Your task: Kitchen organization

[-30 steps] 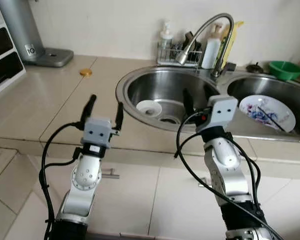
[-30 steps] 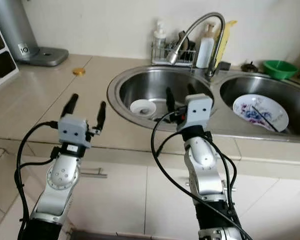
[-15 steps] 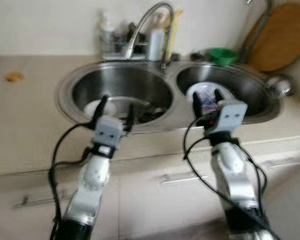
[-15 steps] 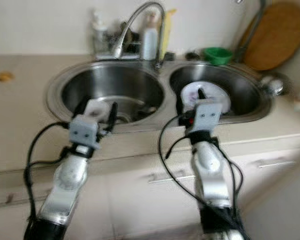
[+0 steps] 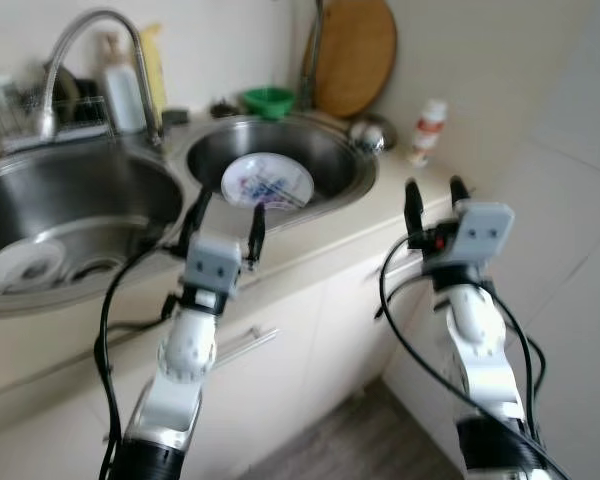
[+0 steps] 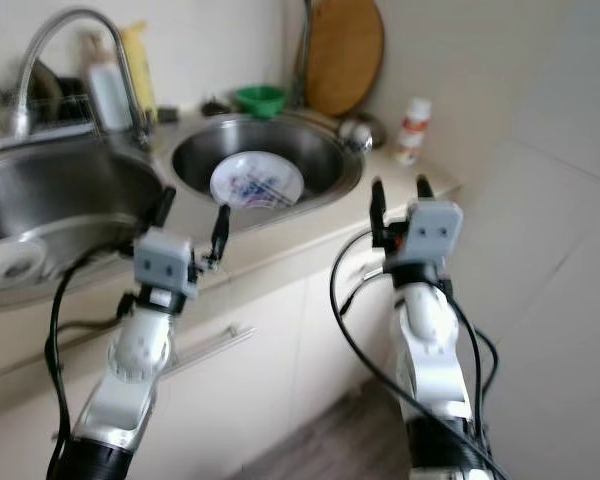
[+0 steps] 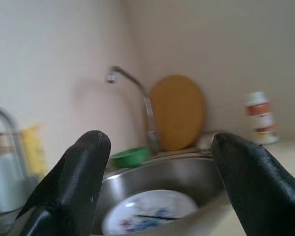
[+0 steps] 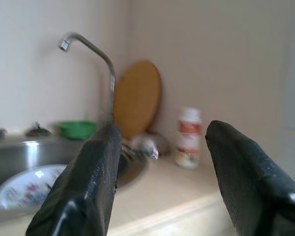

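Our left claw (image 5: 225, 212) is spread wide and holds nothing, hovering over the front edge of the counter (image 5: 40, 345) just ahead of the right-hand sink basin (image 5: 325, 160). Our right claw (image 5: 432, 197) is likewise spread and empty, raised beyond the counter's end corner, out over the floor (image 5: 350, 440).

Beyond the left claw, a patterned plate (image 5: 267, 183) leans in that right basin with what looks like a dark utensil across it. The left basin (image 5: 70, 215) holds a small white dish (image 5: 22, 268). Behind the basins stand the tap (image 5: 90, 50), a white bottle (image 5: 125, 95) beside a wire rack (image 5: 50, 110), a green bowl (image 5: 268, 101) and a round wooden board (image 5: 355, 55) propped against the wall. A small red-and-white bottle (image 5: 428, 132) stands near the counter's far corner, with a shiny metal piece (image 5: 372, 132) just beside the basin rim.

The views are soft with motion, so we judge no object has yet been chosen. The risk from here is reaching while the body is unsettled: the left claw could strike the basin rim or skid the leaning plate, and the right arm, swinging inward, could topple the small bottle.
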Robot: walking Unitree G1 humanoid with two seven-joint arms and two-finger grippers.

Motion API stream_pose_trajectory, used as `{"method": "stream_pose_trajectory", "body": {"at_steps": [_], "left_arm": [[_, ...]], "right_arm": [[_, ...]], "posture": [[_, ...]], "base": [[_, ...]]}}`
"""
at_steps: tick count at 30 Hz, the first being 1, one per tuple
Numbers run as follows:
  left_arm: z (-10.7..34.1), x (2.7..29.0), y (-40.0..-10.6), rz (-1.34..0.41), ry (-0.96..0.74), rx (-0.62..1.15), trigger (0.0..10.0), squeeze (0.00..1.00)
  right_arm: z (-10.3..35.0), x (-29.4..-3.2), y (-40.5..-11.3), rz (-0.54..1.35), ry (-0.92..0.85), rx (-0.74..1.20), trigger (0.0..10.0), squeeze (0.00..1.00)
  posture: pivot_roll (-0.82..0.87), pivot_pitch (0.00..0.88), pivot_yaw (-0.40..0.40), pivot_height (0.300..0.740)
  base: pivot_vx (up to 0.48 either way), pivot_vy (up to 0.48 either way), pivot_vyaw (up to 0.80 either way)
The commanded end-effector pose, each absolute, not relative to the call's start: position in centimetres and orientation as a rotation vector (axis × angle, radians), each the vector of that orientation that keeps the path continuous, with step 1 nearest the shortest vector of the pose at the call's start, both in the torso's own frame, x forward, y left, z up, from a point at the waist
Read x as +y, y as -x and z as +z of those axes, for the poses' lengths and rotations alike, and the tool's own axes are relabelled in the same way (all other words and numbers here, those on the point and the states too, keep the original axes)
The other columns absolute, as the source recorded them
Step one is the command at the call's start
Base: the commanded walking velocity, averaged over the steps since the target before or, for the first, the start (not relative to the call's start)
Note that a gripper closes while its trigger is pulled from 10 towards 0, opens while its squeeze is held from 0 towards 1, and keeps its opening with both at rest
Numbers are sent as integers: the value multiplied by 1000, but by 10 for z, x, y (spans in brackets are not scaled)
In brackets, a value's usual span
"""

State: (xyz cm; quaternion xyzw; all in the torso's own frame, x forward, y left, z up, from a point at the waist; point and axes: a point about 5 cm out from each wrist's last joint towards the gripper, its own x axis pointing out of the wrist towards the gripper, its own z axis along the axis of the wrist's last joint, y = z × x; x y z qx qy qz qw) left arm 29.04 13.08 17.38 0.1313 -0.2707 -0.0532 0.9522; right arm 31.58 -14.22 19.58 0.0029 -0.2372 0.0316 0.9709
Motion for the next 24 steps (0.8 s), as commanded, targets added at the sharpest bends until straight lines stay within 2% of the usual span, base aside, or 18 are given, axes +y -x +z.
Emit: {"method": "stream_pose_trajectory", "body": {"at_steps": [1,8,14,18,20,24], "left_arm": [[171,125,-289,-134,-268,-542,10000,0],[170,125,-291,-138,-280,-526,10000,0],[169,125,-292,-141,-284,-514,10000,0],[169,125,-293,-138,-281,-516,10000,0],[168,124,-292,-137,-270,-520,10000,0],[165,122,-291,-146,-268,-521,10000,0]], "right_arm": [[192,-150,-314,44,20,-463,10000,0],[187,-154,-312,38,43,-434,10000,0],[185,-156,-313,36,64,-418,10000,0],[184,-158,-314,31,70,-414,10000,0],[182,-160,-314,22,70,-406,10000,0],[176,-159,-313,10,63,-388,10000,0]], "posture": [[28,0,-33,740],[27,0,-33,740],[26,0,-32,740],[25,0,-33,740],[28,0,-39,740],[37,0,-47,740]], "base": [[0,0,-800],[0,0,-800],[0,-406,-800],[0,-401,0],[0,0,0],[0,0,-800]]}}
